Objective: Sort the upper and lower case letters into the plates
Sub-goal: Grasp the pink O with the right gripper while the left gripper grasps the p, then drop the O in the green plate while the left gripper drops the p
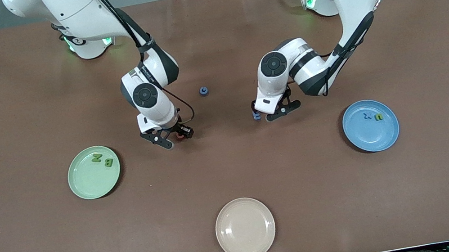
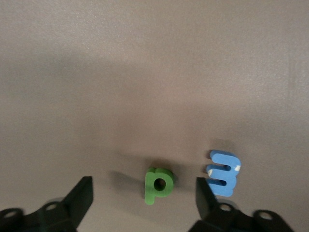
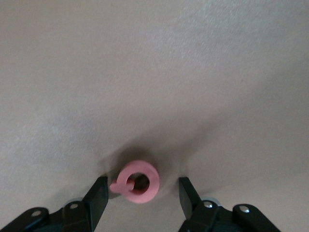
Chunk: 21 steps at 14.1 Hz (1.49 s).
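Observation:
My left gripper (image 1: pixel 270 114) is open, low over the table, with a green p (image 2: pixel 158 184) lying between its fingers (image 2: pixel 79 195). A blue m (image 2: pixel 223 174) lies just outside one finger and shows in the front view (image 1: pixel 256 115). My right gripper (image 1: pixel 175 138) is open, low around a pink Q (image 3: pixel 136 181) on the table. A blue C (image 1: pixel 203 90) lies between the two arms, farther from the front camera. The light green plate (image 1: pixel 87 181) holds a green N (image 1: pixel 97 158) and B (image 1: pixel 109 162). The blue plate (image 1: pixel 368 140) holds a blue x (image 1: pixel 367 116) and a green u (image 1: pixel 379 117).
A beige plate (image 1: pixel 245 228) sits near the table's front edge, nearer to the front camera than both grippers. The brown table top (image 1: pixel 232 175) spreads between the plates.

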### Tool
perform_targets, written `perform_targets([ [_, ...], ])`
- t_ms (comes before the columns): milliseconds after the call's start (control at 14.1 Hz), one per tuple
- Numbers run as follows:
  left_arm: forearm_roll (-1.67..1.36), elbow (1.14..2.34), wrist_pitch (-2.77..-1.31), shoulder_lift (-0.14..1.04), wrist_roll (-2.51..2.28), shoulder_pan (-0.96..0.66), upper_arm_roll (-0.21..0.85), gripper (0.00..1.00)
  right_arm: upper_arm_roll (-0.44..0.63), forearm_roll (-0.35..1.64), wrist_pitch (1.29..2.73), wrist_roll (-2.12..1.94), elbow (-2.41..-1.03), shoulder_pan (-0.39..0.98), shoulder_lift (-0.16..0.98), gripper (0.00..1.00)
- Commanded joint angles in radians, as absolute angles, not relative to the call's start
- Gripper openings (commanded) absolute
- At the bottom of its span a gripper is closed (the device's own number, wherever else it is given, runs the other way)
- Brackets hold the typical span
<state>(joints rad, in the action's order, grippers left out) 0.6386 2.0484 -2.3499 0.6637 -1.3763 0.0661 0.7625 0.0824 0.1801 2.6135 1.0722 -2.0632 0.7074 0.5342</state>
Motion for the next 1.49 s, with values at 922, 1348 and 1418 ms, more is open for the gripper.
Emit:
perform_targets([
  [922, 0.669, 2.039, -2.359, 0.703, -1.394, 0.061, 0.750, 0.19, 0.219, 0.101, 2.344, 0.756, -2.009, 0.635, 0.437, 0.00],
  [1348, 0.669, 2.039, -2.297, 0.628, -1.398, 0.089, 0.753, 0.06, 0.221, 0.103, 2.329, 0.228, -2.060, 0.320, 0.393, 0.00],
  [1418, 0.669, 2.039, -2.277, 0.594, -1.388, 0.113, 0.755, 0.06, 0.221, 0.104, 2.342, 0.171, -2.072, 0.281, 0.394, 0.00],
])
